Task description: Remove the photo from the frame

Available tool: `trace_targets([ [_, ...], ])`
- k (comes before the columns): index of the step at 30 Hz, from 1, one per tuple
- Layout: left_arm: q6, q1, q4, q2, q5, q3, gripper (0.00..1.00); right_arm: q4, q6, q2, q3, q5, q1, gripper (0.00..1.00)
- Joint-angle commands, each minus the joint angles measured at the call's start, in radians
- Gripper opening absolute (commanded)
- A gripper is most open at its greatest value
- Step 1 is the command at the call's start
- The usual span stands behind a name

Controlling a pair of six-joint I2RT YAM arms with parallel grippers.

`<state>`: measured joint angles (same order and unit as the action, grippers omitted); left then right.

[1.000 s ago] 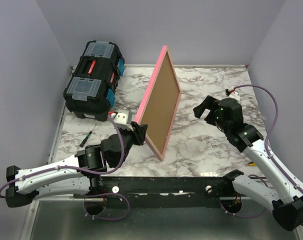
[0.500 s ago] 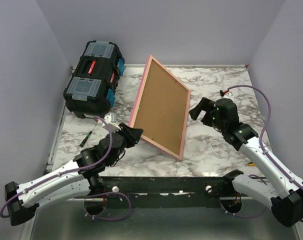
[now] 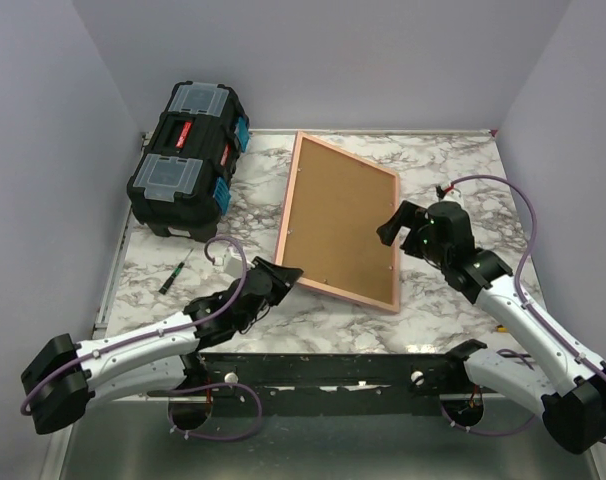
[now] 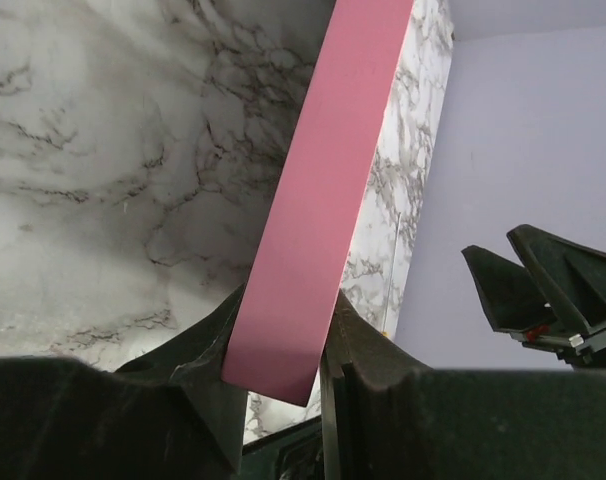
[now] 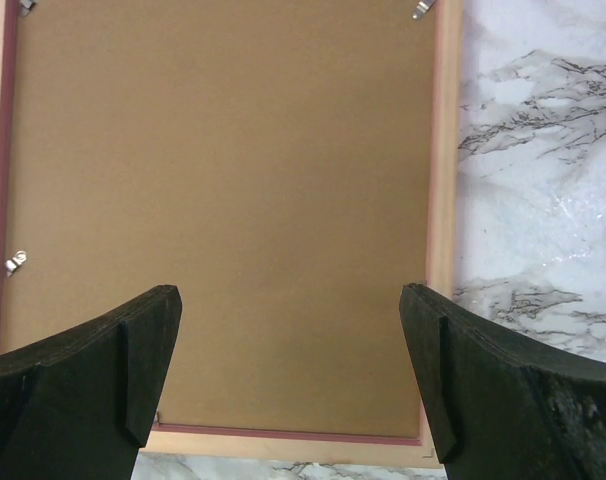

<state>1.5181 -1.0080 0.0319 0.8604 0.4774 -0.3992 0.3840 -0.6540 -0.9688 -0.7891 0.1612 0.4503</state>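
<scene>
The pink frame (image 3: 340,220) is held tilted over the marble table with its cork-brown back up. My left gripper (image 3: 280,273) is shut on the frame's near-left edge; in the left wrist view the pink edge (image 4: 323,200) runs up from between the fingers (image 4: 208,350). My right gripper (image 3: 401,222) is open and empty, hovering over the frame's right edge. In the right wrist view the brown back (image 5: 223,200) fills the picture, with small metal clips (image 5: 16,262) at its rim. The photo is hidden under the back.
A black toolbox (image 3: 188,160) with teal latches stands at the back left. A small screwdriver (image 3: 172,275) lies on the table (image 3: 453,165) in front of it. A yellow item (image 3: 502,326) sits at the right near edge.
The frame has tipped over from standing on edge to a lower tilt, back side up. My left gripper lowered with it. My right gripper barely moved and is now over the frame's right edge.
</scene>
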Motion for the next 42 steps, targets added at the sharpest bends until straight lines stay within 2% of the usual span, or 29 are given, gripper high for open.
trace_targets([
  [1, -0.023, -0.007, 0.086, 0.136, -0.149, 0.045, 0.00, -0.016, 0.005, 0.003, 0.018, -0.014, -0.003, 1.00],
  [6, 0.009, -0.009, 0.050, 0.255, -0.216, 0.050, 0.00, -0.020, 0.007, 0.002, 0.031, -0.012, -0.003, 1.00],
  [14, 0.076, -0.012, 0.027, 0.373, -0.219, 0.080, 0.02, -0.019, 0.014, 0.001, 0.036, -0.006, -0.002, 1.00],
  [17, 0.076, -0.012, -0.014, 0.412, -0.239, 0.090, 0.07, -0.020, 0.014, -0.001, 0.037, -0.005, -0.002, 1.00],
  [25, 0.083, -0.009, -0.164, 0.529, -0.272, 0.144, 0.07, -0.028, 0.011, -0.003, 0.055, -0.006, -0.002, 1.00],
  [29, 0.089, -0.009, -0.223, 0.543, -0.257, 0.182, 0.17, -0.030, 0.010, 0.004, 0.071, -0.004, -0.002, 1.00],
  [35, 0.050, -0.009, -0.340, 0.556, -0.275, 0.231, 0.42, -0.038, 0.003, 0.009, 0.087, -0.008, -0.002, 1.00],
  [37, 0.028, -0.009, -0.371, 0.550, -0.284, 0.238, 0.53, -0.043, 0.001, 0.008, 0.094, -0.012, -0.002, 1.00],
  [39, -0.005, -0.009, -0.385, 0.531, -0.297, 0.238, 0.72, -0.046, 0.000, 0.007, 0.100, -0.018, -0.003, 1.00],
  [41, -0.036, -0.009, -0.363, 0.500, -0.305, 0.233, 0.81, -0.048, 0.000, 0.008, 0.103, -0.022, -0.003, 1.00],
  [42, -0.055, -0.009, -0.347, 0.478, -0.306, 0.229, 0.89, -0.047, 0.001, 0.007, 0.105, -0.023, -0.003, 1.00],
])
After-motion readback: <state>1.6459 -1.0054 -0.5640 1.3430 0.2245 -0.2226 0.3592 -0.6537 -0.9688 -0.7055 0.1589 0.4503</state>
